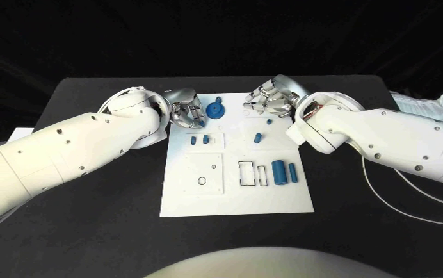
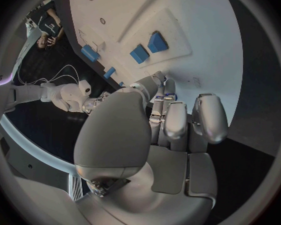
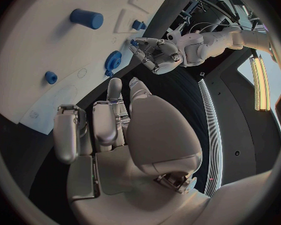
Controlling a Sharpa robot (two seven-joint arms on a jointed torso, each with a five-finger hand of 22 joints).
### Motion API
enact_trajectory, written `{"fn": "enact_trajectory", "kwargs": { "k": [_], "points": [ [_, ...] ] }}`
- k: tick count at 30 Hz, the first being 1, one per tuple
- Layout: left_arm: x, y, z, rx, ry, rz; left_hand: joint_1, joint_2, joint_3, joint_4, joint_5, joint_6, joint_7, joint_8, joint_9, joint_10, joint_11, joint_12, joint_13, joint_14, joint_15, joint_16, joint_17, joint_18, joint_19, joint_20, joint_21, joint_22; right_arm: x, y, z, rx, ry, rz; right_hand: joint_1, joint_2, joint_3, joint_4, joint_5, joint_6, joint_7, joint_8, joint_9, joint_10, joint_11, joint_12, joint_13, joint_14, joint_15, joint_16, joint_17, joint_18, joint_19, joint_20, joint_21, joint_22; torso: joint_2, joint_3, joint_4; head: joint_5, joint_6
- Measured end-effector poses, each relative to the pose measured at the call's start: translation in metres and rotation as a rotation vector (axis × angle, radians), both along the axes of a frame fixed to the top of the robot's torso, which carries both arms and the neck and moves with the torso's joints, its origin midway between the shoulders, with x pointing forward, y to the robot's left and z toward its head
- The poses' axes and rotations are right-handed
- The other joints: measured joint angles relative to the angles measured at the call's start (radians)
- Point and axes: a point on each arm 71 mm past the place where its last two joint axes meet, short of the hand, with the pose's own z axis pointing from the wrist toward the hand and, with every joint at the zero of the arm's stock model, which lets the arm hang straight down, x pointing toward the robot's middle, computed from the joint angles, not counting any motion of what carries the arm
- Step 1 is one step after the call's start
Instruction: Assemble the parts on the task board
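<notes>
Lying just beside the left hand [image 1: 187,112], the blue toothed plastic gear [image 1: 216,109] sits farther from the right hand [image 1: 269,100]. The left hand holds a small blue peg; the right hand holds nothing, fingers loosely curled and apart.

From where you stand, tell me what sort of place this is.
Probably a robotics lab test bench: a black table against a black backdrop, a white task board with small blue parts such as a gear, and the left robot hand and right robot hand poised at its far end.
</notes>
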Motion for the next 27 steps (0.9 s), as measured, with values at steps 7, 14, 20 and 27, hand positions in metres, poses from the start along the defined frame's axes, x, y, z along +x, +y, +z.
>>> {"fn": "enact_trajectory", "kwargs": {
  "k": [7, 14, 20, 27],
  "points": [
    [-0.0002, -0.0003, -0.0009, 0.014, 0.001, -0.007, 0.0, 0.0, 0.0, 0.0, 0.0, 0.0, 0.0, 0.0, 0.001, 0.0, 0.0, -0.004, 0.0, 0.0, 0.0, 0.0, -0.001, 0.0, 0.0, 0.0, 0.0, 0.0, -0.0001, -0.0001, 0.0, 0.0, 0.0, 0.0, 0.0, 0.0, 0.0, 0.0, 0.0, 0.0, 0.0, 0.0, 0.0, 0.0, 0.0, 0.0, 0.0, 0.0, 0.0, 0.0, 0.0, 0.0, 0.0, 0.0, 0.0, 0.0, 0.0, -0.0004, -0.0001, 0.0, -0.002],
    [-0.0006, -0.0025, -0.0017, 0.024, 0.005, -0.014, 0.0, 0.0, 0.0, 0.0, 0.0, 0.004, -0.004, -0.002, 0.001, 0.0, 0.0, -0.004, 0.0, 0.0, 0.0, 0.0, -0.001, 0.0, 0.0, 0.0, 0.0, 0.0, -0.0001, 0.0, 0.0, 0.0, 0.0, 0.0, 0.0, 0.0, 0.0, 0.0, 0.0, 0.0, 0.0, 0.0, 0.0, 0.0, 0.0, 0.0, 0.0, 0.0, 0.0, 0.0, 0.0, 0.0, 0.0, 0.0, 0.0, 0.0, 0.0, -0.001, 0.0, 0.0, -0.002],
    [-0.0005, -0.0036, -0.0017, 0.03, 0.006, -0.017, 0.0, 0.0, 0.0, 0.0, 0.0, 0.004, -0.004, -0.002, 0.001, 0.0, 0.0, -0.004, 0.0, 0.0, 0.0, 0.0, -0.001, 0.0, 0.0, 0.0, 0.0, 0.0, -0.0001, 0.0002, 0.0, 0.0, 0.0, 0.001, 0.0, 0.0, 0.0, 0.0, 0.0, 0.0, 0.0, 0.0, 0.0, 0.0, 0.0, 0.0, 0.0, 0.0, 0.0, 0.0, 0.0, 0.0, 0.0, 0.0, 0.0, 0.0, 0.0, -0.0011, -0.0001, 0.0, -0.003],
    [-0.0001, -0.0038, -0.002, 0.034, 0.007, -0.016, -0.004, -0.005, 0.003, -0.003, 0.0, 0.003, -0.004, -0.01, 0.0, 0.004, -0.004, -0.012, 0.0, 0.0, 0.0, 0.0, -0.006, 0.0, 0.0, 0.0, 0.0, 0.0, 0.0, 0.0, 0.0, 0.0, 0.0, 0.0, 0.0, 0.0, 0.0, 0.0, 0.0, 0.0, 0.0, 0.0, 0.0, 0.0, 0.0, 0.0, 0.0, 0.0, 0.0, 0.0, 0.0, 0.0, 0.0, 0.0, 0.0, 0.001, 0.0, -0.0011, 0.0, -0.001, -0.004]
  ]
}}
